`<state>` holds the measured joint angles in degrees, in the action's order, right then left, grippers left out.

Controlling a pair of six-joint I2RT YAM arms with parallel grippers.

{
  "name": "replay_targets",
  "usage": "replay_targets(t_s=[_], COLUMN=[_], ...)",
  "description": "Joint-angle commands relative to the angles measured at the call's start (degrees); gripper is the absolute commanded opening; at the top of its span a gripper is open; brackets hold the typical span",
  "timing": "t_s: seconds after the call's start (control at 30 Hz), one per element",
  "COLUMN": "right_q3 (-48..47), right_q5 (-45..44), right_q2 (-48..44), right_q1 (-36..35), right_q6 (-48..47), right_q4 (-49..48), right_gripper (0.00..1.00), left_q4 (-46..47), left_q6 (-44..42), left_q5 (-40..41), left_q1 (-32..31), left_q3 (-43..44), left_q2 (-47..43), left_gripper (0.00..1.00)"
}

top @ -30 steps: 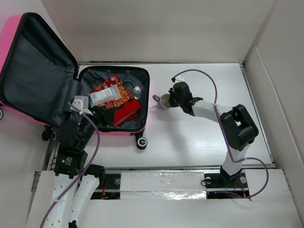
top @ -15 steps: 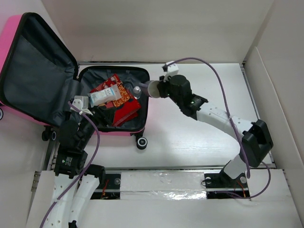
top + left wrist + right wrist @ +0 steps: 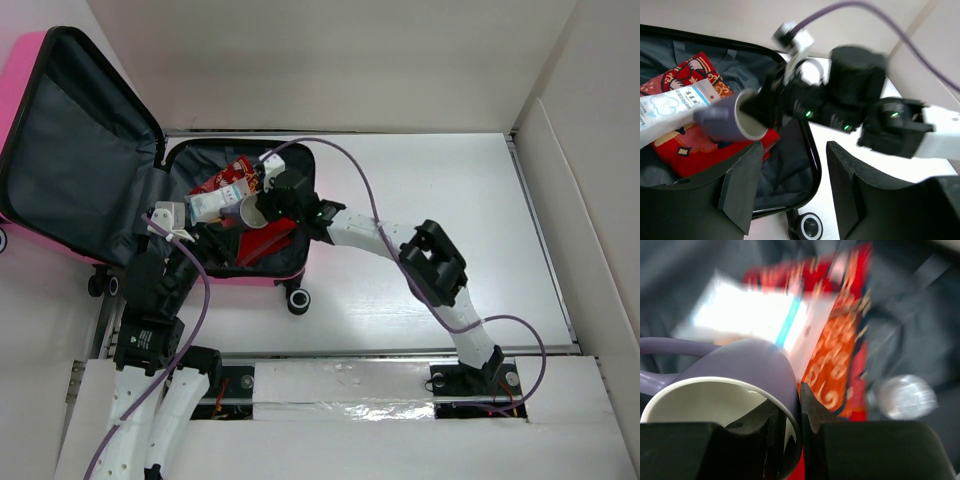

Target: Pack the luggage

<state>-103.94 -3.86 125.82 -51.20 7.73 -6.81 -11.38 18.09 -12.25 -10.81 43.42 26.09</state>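
The pink luggage point(image 3: 25, 95) lies open at the left, lid up, its dark grey base point(image 3: 290, 255) holding red packets point(image 3: 262, 238), a white tube point(image 3: 212, 204) and a clear bottle point(image 3: 905, 396). My right gripper point(image 3: 268, 205) is shut on the rim of a purple mug point(image 3: 250, 212) and holds it over the base; one finger is inside the mug point(image 3: 730, 400), one outside. In the left wrist view the mug point(image 3: 725, 120) hangs above the red packets point(image 3: 685, 145). My left gripper point(image 3: 792, 185) is open and empty at the luggage's near edge.
A black luggage wheel point(image 3: 298, 298) sticks out onto the white table point(image 3: 430, 180) by the near right corner. White walls enclose the table at the back and right. The right arm point(image 3: 400, 245) stretches across the table's middle.
My right gripper has carried the purple mug left from the table, over the luggage's rim, to above the packed items. The left arm has not moved.
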Motion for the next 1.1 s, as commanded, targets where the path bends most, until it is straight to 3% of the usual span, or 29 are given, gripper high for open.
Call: replay_targets(t_s=[0.0,0.17,0.27,0.3,0.4,0.5,0.6,0.73,0.87,0.9,0.97,1.0,1.07], right_q3=[-4.17,1.63,0.50,0.84,4.35,6.02,6.64,10.58,17.44,18.94,24.19,26.31,31.75], right_q5=[7.36,11.75,13.52,13.26,11.42,9.14,8.52,9.04,11.06,11.06,10.63,10.28,8.44], right_q2=[-0.58,1.00,2.93,2.68,-1.34,-5.65,-8.21,-13.74,-24.70,-26.92,-31.31,-35.77,-40.11], right_q1=[-1.10,-1.62,-0.92,-0.40,-0.39,-0.39,-0.39,0.66,2.68,2.68,3.21,3.21,3.21], right_q6=[0.62,2.99,4.31,4.31,3.96,2.21,1.33,1.50,2.55,2.56,2.03,1.59,-0.59], right_q4=[-4.18,-7.69,-4.80,-4.62,-6.90,-6.21,-5.15,-4.79,-6.02,-6.11,-5.76,-5.76,-4.98], right_gripper=[0.00,0.01,0.17,0.31,0.50,0.60,0.67,0.67,0.59,0.42,0.21,0.04,0.00], left_q4=[2.41,2.76,2.94,2.94,3.11,3.29,3.29,3.29,3.11,3.20,3.11,3.03,3.29], left_q6=[0.19,0.28,0.28,0.28,0.37,0.55,0.55,0.63,1.07,1.33,3.08,4.40,6.86], left_q5=[0.39,-0.05,-0.32,-0.49,-0.41,-0.41,0.65,3.80,8.28,8.99,11.44,11.72,15.84], left_q1=[-0.18,-0.18,-0.18,-0.18,1.05,2.28,2.28,2.28,2.28,2.28,2.28,2.28,2.28], left_q3=[0.97,0.97,0.79,0.79,0.79,0.70,0.70,0.70,1.05,1.05,1.05,1.05,0.97], left_q2=[-0.33,-0.07,0.10,0.28,0.54,1.07,2.12,2.83,3.97,4.15,4.67,4.68,4.59], left_gripper=[0.50,0.50,0.50,0.50,0.50,0.50,0.50,0.50,0.49,0.49,0.47,0.45,0.43])
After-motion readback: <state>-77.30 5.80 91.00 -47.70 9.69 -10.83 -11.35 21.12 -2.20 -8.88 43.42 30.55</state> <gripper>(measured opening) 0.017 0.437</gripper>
